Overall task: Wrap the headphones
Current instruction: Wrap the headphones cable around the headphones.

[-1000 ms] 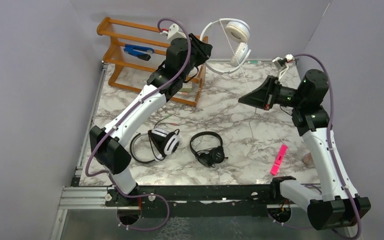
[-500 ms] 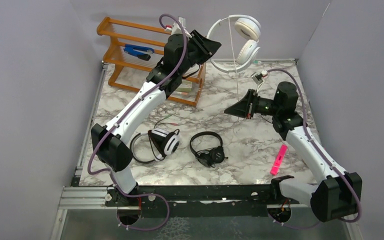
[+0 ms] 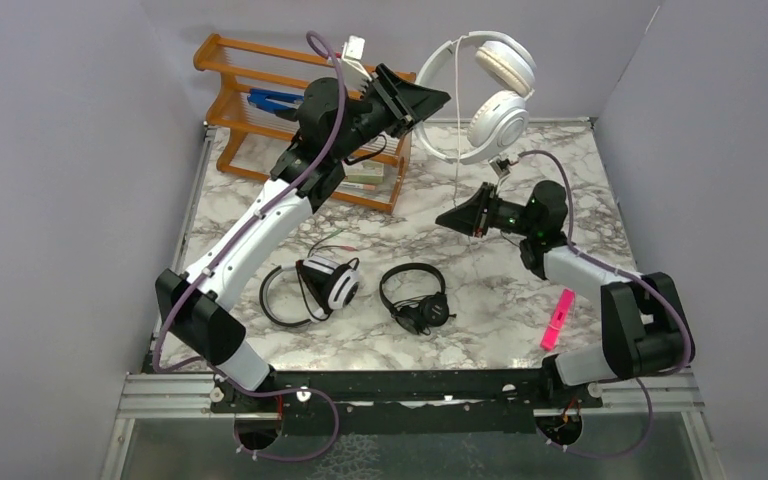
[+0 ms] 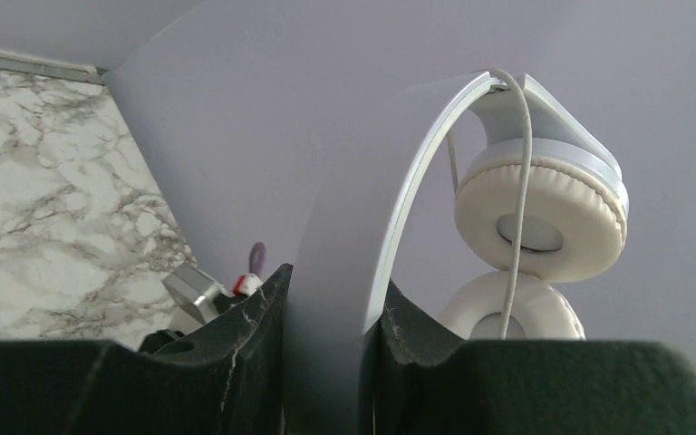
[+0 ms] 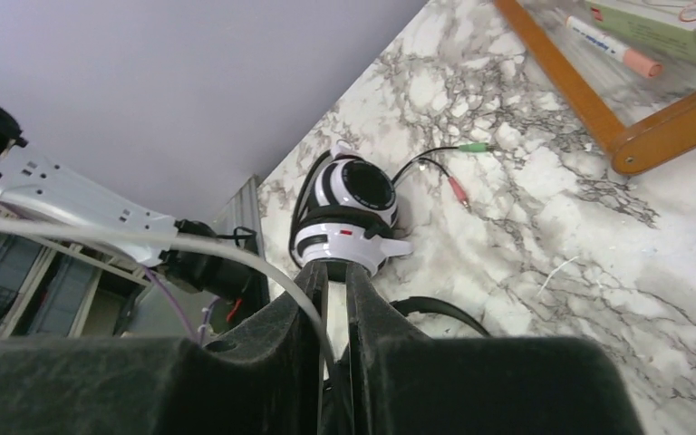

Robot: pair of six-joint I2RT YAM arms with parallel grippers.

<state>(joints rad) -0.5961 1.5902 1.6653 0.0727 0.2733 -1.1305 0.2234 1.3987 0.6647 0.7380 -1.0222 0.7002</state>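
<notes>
My left gripper (image 3: 432,100) is shut on the headband of the all-white headphones (image 3: 490,90) and holds them high above the back of the table. In the left wrist view the headband (image 4: 399,181) runs up out of the shut gripper (image 4: 326,290), with the ear cups (image 4: 544,208) hanging beyond. The white cord (image 3: 459,150) hangs down to my right gripper (image 3: 450,218), which is slightly open around it; in the right wrist view the cord (image 5: 236,258) enters the gripper (image 5: 335,272). The white headphones with black pads (image 3: 325,280) and the small black headphones (image 3: 415,295) lie on the marble table (image 3: 520,280).
A wooden rack (image 3: 260,100) holding a blue tool (image 3: 275,103) stands at the back left, under my left arm. A pink marker (image 3: 557,318) lies at the front right. Grey walls close in the left, back and right sides.
My left gripper has raised the white headphones and carried them right. My right gripper has moved left and down toward the table's middle, along the hanging cord.
</notes>
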